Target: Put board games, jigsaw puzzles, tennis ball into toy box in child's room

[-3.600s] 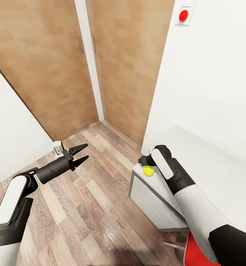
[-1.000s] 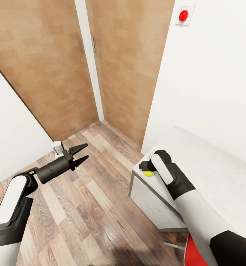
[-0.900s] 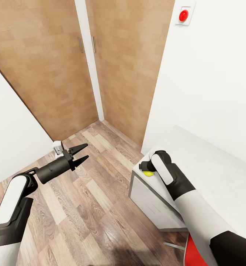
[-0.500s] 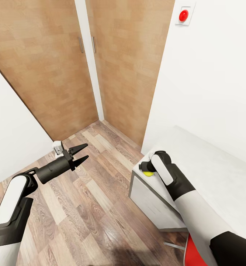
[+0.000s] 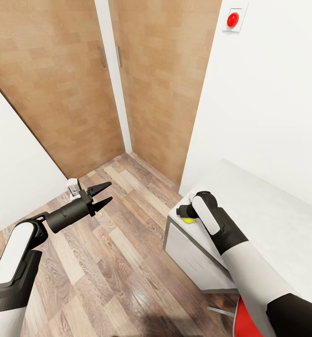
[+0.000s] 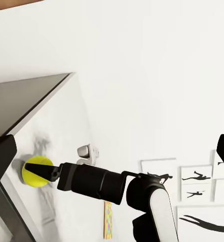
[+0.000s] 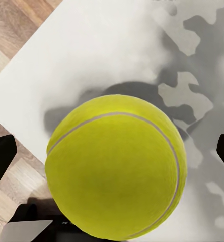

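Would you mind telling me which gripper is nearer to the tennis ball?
The right gripper: it is directly over the tennis ball at the table corner. The left gripper hovers open above the floor, well away.

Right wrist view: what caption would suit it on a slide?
Tennis ball resting near the corner of the pale mottled table, framed between the right gripper's open fingertips.

Two wooden doors (image 5: pixel 81 70) stand ahead, with a red wall button (image 5: pixel 233 19) to their right.
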